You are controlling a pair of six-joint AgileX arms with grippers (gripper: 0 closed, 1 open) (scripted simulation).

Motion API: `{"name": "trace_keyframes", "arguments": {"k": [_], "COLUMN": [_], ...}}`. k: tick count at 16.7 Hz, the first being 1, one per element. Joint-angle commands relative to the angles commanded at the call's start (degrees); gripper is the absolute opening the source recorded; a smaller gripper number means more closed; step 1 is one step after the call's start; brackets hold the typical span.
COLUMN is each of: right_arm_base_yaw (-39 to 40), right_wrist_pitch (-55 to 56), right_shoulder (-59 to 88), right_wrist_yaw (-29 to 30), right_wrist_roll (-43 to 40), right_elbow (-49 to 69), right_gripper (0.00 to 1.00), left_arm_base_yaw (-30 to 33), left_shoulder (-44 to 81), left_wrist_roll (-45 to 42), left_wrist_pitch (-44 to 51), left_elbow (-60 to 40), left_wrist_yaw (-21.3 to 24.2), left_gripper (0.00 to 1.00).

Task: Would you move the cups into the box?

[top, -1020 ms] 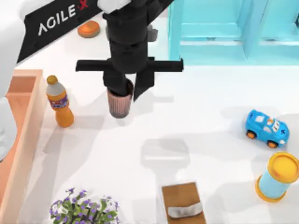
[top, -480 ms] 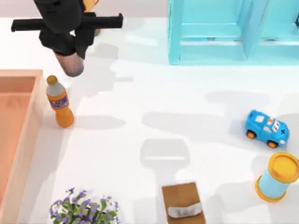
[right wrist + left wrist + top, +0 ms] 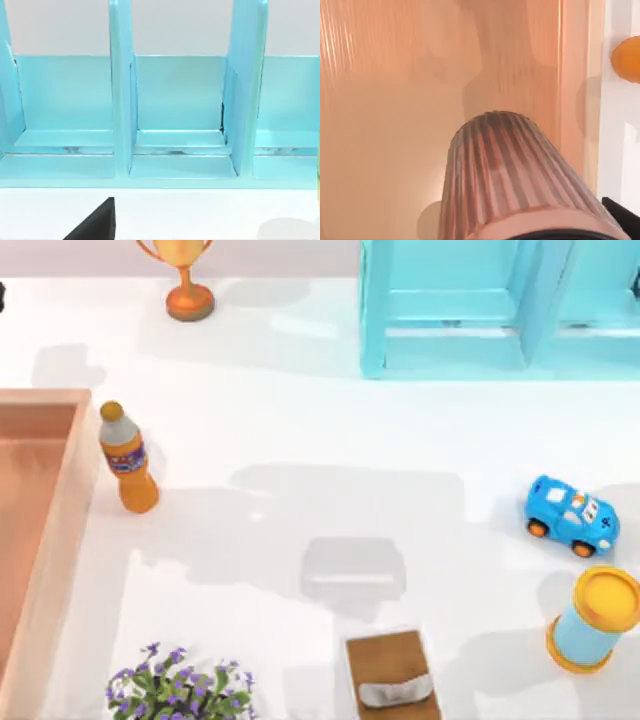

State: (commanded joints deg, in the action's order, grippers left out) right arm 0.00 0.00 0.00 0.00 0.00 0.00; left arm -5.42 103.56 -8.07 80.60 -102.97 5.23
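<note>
- The left hand (image 3: 546,236) hangs over the inside of the box (image 3: 62,502), pinching the brown cup (image 3: 512,175). In the left wrist view only dark edges of the hand show, at the cup's near end.
- The brown cup has ribbed pinkish-brown sides and is held clear of the box floor, near one plank wall.
- In the left wrist view a pale round patch lies on the box floor just beside the cup; I cannot tell what it is.
- The box sits at the left edge of the bench (image 3: 300,430) in the top view, shallow, with thick peach-orange walls.
- An orange bottle (image 3: 126,458) stands upright just beside the box's right wall.
- A gold trophy (image 3: 186,282) stands at the far edge of the bench, well apart from the bottle.
- A turquoise shelf (image 3: 470,310) fills the far right. The right hand (image 3: 95,222) faces its upright compartments; I cannot tell whether it is spread or pressed together.
- A blue toy car (image 3: 571,515) sits on the right, near a light-blue cylinder with a yellow cap (image 3: 596,622).
- A brown block (image 3: 390,660) with a grey piece on it lies at the near edge, and a pot of purple flowers (image 3: 180,690) is to its left.
</note>
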Motion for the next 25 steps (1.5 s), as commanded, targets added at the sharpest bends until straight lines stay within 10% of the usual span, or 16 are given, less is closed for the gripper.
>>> {"name": "trace_keyframes", "arguments": {"k": [5, 23, 25], "right_arm_base_yaw": [0.00, 0.00, 0.00], "right_wrist_pitch": [0.00, 0.00, 0.00], "right_shoulder": [0.00, 0.00, 0.00], "right_wrist_yaw": [0.00, 0.00, 0.00], "right_wrist_roll": [0.00, 0.00, 0.00], "right_elbow": [0.00, 0.00, 0.00], "right_gripper": [1.00, 1.00, 1.00], "left_arm_base_yaw": [-9.12, -9.91, -9.91], "left_shoulder": [-1.04, -0.73, -0.73], "left_wrist_roll": [-7.87, -8.64, -8.64], "left_wrist_pitch": [3.89, -10.62, -10.62], "left_elbow": [6.89, 21.41, 21.41], "left_wrist_yaw": [-0.04, -0.07, -0.07], "left_gripper": [0.00, 0.00, 0.15]}}
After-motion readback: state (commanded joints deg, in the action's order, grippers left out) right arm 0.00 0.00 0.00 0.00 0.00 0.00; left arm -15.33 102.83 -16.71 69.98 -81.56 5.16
